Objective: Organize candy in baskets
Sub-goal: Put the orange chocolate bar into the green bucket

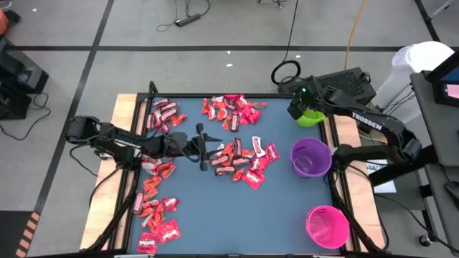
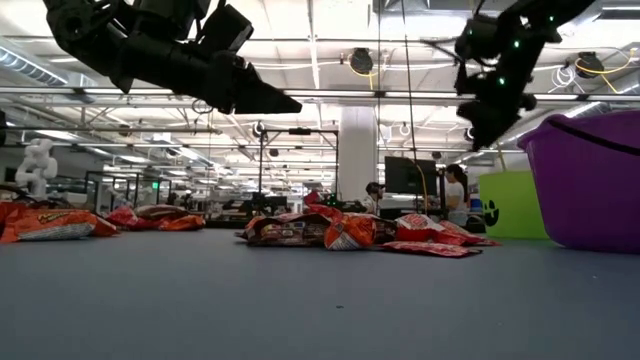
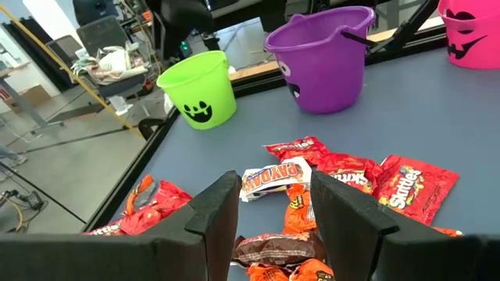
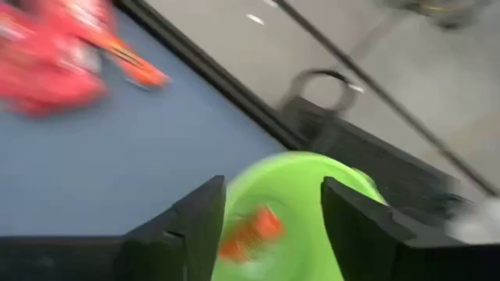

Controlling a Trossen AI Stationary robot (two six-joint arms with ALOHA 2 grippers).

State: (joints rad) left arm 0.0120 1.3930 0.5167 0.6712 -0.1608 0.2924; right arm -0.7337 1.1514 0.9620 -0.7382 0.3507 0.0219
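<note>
Lime green round plastic basket (image 1: 313,117) is sitting at the desk's far right corner, with the right gripper (image 4: 273,222) hovering directly above it, fingers spread and empty; an orange-red wrapped candy (image 4: 248,232) is lying inside. Purple plastic basket (image 1: 310,158) and bright pink plastic basket (image 1: 327,227) are standing along the right edge. Left gripper (image 3: 275,211) is hanging over the central pile of red wrapped candies (image 1: 244,159), fingers apart, holding nothing.

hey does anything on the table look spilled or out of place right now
Nothing looks damaged. The candy lies in loose piles across the table, unsorted; the purple basket and pink basket look empty.
</note>
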